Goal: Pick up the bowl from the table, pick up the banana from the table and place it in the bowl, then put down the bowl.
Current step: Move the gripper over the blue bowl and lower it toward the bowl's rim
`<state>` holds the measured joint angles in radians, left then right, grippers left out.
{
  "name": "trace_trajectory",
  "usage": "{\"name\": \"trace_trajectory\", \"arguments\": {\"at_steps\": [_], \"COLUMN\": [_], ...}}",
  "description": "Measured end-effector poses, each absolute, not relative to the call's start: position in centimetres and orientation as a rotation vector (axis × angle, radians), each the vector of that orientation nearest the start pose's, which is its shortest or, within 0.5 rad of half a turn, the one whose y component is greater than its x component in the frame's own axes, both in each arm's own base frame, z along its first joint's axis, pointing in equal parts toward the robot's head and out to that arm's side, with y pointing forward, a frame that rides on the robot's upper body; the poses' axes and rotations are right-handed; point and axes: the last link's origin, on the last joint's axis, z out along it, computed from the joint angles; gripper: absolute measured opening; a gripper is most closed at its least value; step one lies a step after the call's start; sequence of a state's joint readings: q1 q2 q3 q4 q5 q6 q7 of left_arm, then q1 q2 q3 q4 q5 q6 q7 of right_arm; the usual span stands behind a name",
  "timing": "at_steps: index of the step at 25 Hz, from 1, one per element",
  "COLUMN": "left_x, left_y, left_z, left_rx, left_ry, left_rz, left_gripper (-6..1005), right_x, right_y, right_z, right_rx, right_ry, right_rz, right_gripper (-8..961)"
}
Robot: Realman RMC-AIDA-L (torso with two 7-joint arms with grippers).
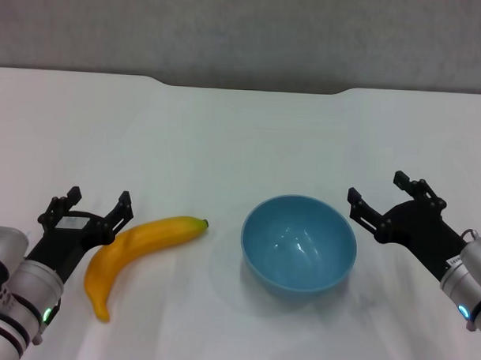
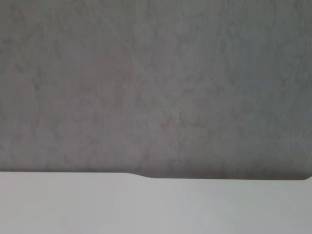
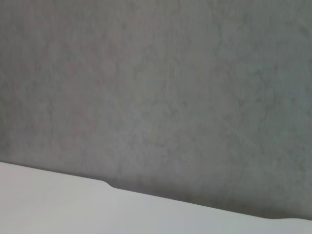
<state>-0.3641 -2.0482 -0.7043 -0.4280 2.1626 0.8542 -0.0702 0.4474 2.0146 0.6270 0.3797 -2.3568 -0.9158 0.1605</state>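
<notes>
Your bowl sits upright on the table, just inboard of the right gripper, whose fingers are spread wide. The banana lies beside the left gripper, also wide open, its stem pointing toward the bowl.

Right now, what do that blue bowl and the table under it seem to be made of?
The bowl looks like light-blue plastic with a glossy finish: small bright glints show on its inside. The table appears to be a plain white, matte top, possibly laminate; it shows soft shadows and no glints, so the material stays uncertain.
</notes>
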Motion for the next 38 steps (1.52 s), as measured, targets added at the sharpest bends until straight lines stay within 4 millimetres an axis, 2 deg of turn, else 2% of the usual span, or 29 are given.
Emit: {"name": "trace_trajectory", "arguments": {"at_steps": [13,19,22,25,26,30,33,38], "left_x": [-32.3,-31.7,-30.8,-29.0,-28.0,-27.0,-26.7,-25.5], "left_y": [32.0,31.7,32.1,32.6,32.7,33.0,33.1,33.2], "left_z": [-6.4,-6.0,-5.3,-4.1,-3.2,-1.8,-0.8,-0.5], "left_rx": [-1.723,-1.706,-1.671,-1.680,-1.700,-1.717,-1.745,-1.812], "left_ry": [-0.806,-0.810,-0.792,-0.745,-0.731,-0.747,-0.763,-0.822], "left_rz": [-0.612,-0.664,-0.725,-0.801,-0.832,-0.837,-0.766,-0.609], "left_gripper": [894,893,892,892,891,891,890,888], "right_x": [29.2,29.1,28.4,27.6,27.3,26.0,25.5,23.9], "right_y": [33.6,33.7,33.8,34.0,34.3,34.8,34.9,35.0], "right_z": [-6.9,-6.5,-6.0,-5.3,-5.0,-3.9,-3.4,-2.4], "right_rx": [-1.973,-1.958,-1.945,-1.938,-1.939,-1.956,-1.973,-1.998], "right_ry": [0.563,0.552,0.520,0.490,0.480,0.471,0.484,0.523], "right_rz": [0.642,0.661,0.715,0.764,0.778,0.821,0.803,0.665], "right_gripper": [893,893,892,892,892,892,892,891]}}
